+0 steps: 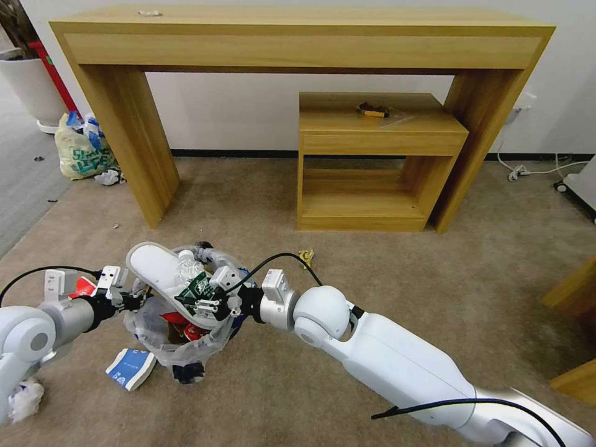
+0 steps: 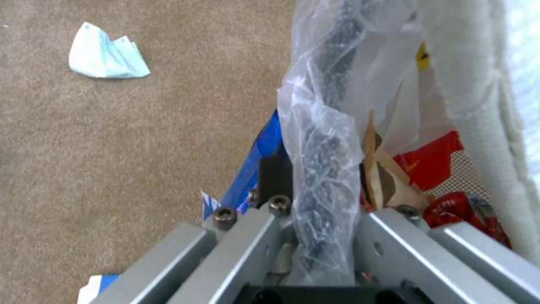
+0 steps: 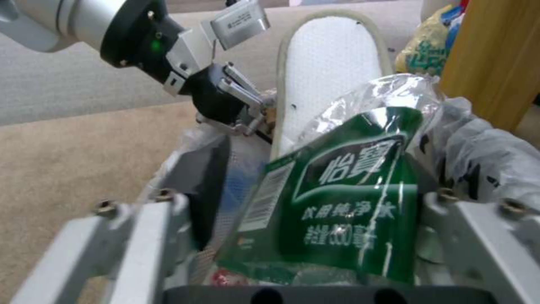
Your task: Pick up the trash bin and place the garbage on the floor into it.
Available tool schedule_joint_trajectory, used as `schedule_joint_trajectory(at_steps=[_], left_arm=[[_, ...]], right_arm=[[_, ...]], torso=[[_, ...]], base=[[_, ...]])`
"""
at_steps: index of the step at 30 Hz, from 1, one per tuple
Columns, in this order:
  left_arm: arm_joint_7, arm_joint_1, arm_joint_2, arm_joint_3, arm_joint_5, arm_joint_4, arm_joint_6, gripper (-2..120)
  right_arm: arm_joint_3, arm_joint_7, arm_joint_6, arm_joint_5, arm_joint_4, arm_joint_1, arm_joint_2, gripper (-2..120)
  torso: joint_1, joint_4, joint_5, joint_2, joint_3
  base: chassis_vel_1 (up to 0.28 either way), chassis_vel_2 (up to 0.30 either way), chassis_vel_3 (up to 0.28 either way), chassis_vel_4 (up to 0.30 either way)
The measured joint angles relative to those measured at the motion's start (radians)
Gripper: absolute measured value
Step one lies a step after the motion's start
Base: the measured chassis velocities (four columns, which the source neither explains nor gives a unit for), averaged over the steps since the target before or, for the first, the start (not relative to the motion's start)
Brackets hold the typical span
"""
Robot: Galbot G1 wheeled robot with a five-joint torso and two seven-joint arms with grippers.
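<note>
The trash bin, lined with a clear crinkly bag, hangs tilted just above the carpet. My left gripper is shut on its rim. A white slipper sticks out of the bin, over a red wrapper and brown cardboard. My right gripper is opening around a crushed clear bottle with a green label, over the bin's mouth beside the slipper. The left gripper shows beyond the bottle. Garbage on the floor: a blue and white carton, a crumpled tissue and a pale crumpled piece.
A long wooden console table stands against the wall with a low wooden shelf unit under it. A yellowish green-printed shopping bag leans by its left leg. A small yellow scrap lies on the carpet. Cables trail at the right wall.
</note>
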Motion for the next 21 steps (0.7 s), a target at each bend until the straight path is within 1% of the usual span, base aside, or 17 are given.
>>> schedule_joint_trajectory(at_steps=[1,2,3,4,5,7,8,9,11,21], left_arm=[[0.0,0.001,0.0,-0.002,0.0,-0.001,0.0,0],[0.001,0.001,0.0,-0.003,0.0,-0.001,0.0,0],[0.001,0.002,-0.001,-0.004,0.0,-0.002,0.0,0],[0.001,0.002,-0.001,-0.004,0.0,-0.002,0.0,0],[0.002,0.002,-0.001,-0.005,0.0,-0.003,0.0,0],[0.002,0.002,-0.003,-0.006,0.001,-0.004,0.0,0],[0.002,0.002,-0.003,-0.006,0.001,-0.004,0.0,0],[0.002,0.003,-0.005,-0.007,0.003,-0.005,0.0,0],[0.003,0.007,-0.006,-0.01,0.004,-0.008,0.0,0],[0.007,0.007,-0.011,-0.014,0.006,-0.009,0.0,0]], right_arm=[[0.0,0.0,0.002,-0.003,0.0,0.0,0.0,65],[0.0,0.0,0.005,-0.006,0.0,0.0,-0.001,69],[-0.003,0.001,0.008,-0.01,0.0,0.0,-0.002,76],[-0.003,0.001,0.008,-0.01,0.0,0.0,-0.002,76],[-0.009,0.0,0.01,-0.012,0.0,-0.001,-0.003,82],[-0.022,0.006,0.013,-0.012,0.001,0.0,0.002,91],[-0.022,0.006,0.013,-0.012,0.001,0.0,0.002,91],[-0.023,0.015,0.013,-0.008,0.001,0.005,0.009,96],[-0.022,0.02,0.005,-0.006,0.007,0.019,0.01,100],[-0.002,0.034,-0.005,-0.005,0.034,0.024,0.004,100]], torso=[[0.0,0.0,0.0,0.0,0.0],[0.0,0.0,0.0,0.0,0.0],[0.0,-0.0001,0.0,0.0,0.0],[0.0,-0.0001,0.0,0.0,0.0],[0.0,-0.0001,0.0,0.0,0.0],[0.0,-0.0001,-0.0001,0.0,0.0],[0.0,-0.0001,-0.0001,0.0,0.0],[0.0,0.0,0.0,0.0,0.0],[0.0,0.0,0.0,0.0,0.0],[0.0,0.0,0.0,0.0,0.0]], base=[[0.0,0.0,0.0,0.0],[0.0,0.0,0.0,0.0],[0.0,0.0,0.0,0.0],[0.0,0.0,0.0,0.0],[0.0,0.0,0.0,0.0],[0.0,0.0,0.0,0.0],[0.0,0.0,0.0,0.0],[0.0,0.0,0.0,0.0],[0.0,0.0,0.0,0.0],[0.0,0.0,0.0,0.0]])
